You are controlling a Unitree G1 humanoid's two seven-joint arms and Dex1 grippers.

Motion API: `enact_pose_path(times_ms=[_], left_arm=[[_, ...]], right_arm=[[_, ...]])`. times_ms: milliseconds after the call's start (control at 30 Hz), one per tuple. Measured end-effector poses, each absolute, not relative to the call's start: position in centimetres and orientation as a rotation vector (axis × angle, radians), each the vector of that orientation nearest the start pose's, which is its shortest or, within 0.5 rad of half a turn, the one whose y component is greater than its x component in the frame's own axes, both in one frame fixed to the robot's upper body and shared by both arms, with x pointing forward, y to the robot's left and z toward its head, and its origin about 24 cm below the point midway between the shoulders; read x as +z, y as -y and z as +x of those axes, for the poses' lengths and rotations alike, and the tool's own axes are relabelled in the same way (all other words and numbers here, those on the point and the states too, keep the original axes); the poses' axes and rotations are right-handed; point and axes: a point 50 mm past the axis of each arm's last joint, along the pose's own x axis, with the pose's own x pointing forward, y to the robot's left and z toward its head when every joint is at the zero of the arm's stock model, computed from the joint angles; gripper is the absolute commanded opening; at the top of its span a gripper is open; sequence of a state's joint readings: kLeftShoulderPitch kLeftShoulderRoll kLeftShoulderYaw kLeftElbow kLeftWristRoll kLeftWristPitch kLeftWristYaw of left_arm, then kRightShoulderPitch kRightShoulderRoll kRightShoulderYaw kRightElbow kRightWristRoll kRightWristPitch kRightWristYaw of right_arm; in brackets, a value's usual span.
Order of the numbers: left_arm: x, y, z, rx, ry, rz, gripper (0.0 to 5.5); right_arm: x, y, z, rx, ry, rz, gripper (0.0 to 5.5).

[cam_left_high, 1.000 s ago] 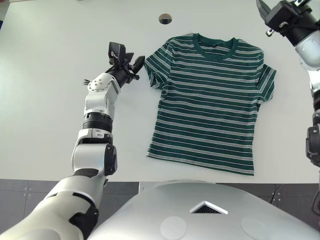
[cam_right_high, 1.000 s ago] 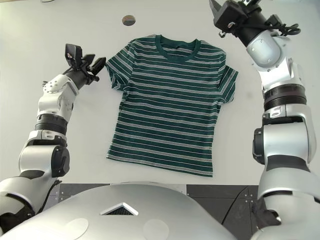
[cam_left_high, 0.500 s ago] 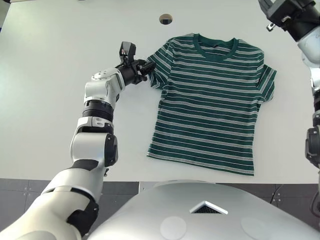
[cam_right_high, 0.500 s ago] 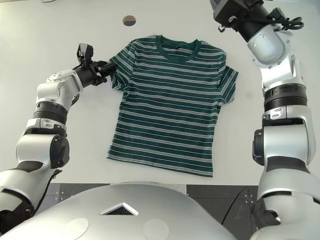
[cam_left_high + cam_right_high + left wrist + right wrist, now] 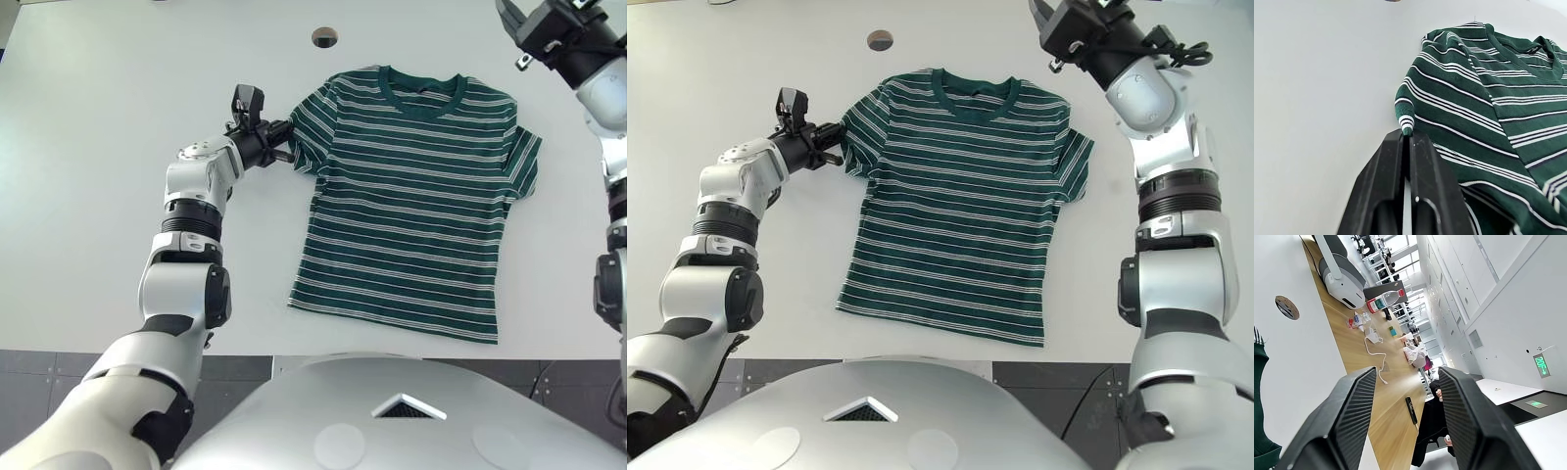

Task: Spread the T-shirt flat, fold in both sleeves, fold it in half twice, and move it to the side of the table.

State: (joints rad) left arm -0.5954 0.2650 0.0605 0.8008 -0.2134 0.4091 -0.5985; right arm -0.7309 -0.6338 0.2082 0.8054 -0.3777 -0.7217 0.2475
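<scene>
Left jaws closed on sleeve hem (image 5: 1403, 115) — thin pinch may slip mid-fold or drag shirt (image 5: 411, 206) askew; right jaws open.

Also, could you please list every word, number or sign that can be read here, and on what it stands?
Green lit sign on the wall: "20F" and an arrow.
Smaller green sign near it: blurred.
Bottle label: too small to read.
T-shirt: stripes alone, no print.
</scene>
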Motion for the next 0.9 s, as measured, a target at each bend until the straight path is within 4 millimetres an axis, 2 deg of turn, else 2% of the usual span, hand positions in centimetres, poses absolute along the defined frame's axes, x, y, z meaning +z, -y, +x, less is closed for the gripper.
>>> enact_pose_path(times_ms=[133, 267, 500, 700, 867, 900], left_arm=[[1.9, -17.9, 33.4, -0.493, -0.572, -0.196, 0.12], [3.7, -17.7, 33.8, -0.509, -0.522, -0.201, 0.12], [5.5, -16.8, 33.9, -0.540, -0.480, -0.210, 0.12], [7.4, -13.1, 33.3, -0.661, -0.429, -0.248, 0.12], [7.0, -10.7, 33.0, -0.709, -0.450, -0.263, 0.12], [6.7, -10.1, 32.9, -0.721, -0.466, -0.267, 0.35]], right_arm=[[14.6, 21.1, 35.4, 0.508, 0.405, -1.097, 2.32], [14.5, 20.9, 35.4, 0.519, 0.402, -1.093, 2.32], [14.2, 20.3, 35.4, 0.538, 0.405, -1.078, 2.32], [14.2, 20.1, 35.4, 0.542, 0.410, -1.078, 2.32], [14.2, 20.1, 35.4, 0.544, 0.410, -1.077, 2.32], [14.2, 20.1, 35.3, 0.545, 0.411, -1.074, 2.32]])
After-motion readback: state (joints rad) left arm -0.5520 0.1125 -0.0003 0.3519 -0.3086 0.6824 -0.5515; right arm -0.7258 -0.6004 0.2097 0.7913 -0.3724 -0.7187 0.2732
